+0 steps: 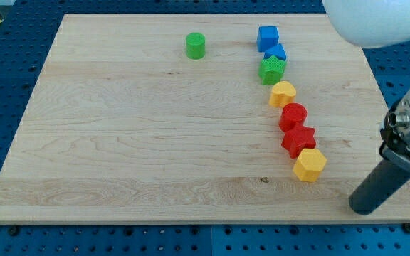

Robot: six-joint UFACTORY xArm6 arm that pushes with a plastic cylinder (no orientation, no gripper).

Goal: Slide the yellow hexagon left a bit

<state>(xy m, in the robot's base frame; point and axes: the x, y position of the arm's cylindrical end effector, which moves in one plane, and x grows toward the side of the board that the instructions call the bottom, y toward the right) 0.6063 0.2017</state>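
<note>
The yellow hexagon [309, 165] lies on the wooden board [155, 142] at the lower right, at the bottom end of a curved chain of blocks. It touches a red star [297, 139] just above it. My tip [364, 207] is the lower end of the dark rod at the view's bottom right. It stands to the right of and below the yellow hexagon, clearly apart from it.
Up the chain from the red star come a red cylinder [293, 115], a yellow heart [282, 94], a green star, a blue block [275, 52] and a blue cube [267, 36]. A green cylinder [196, 45] stands alone at top centre.
</note>
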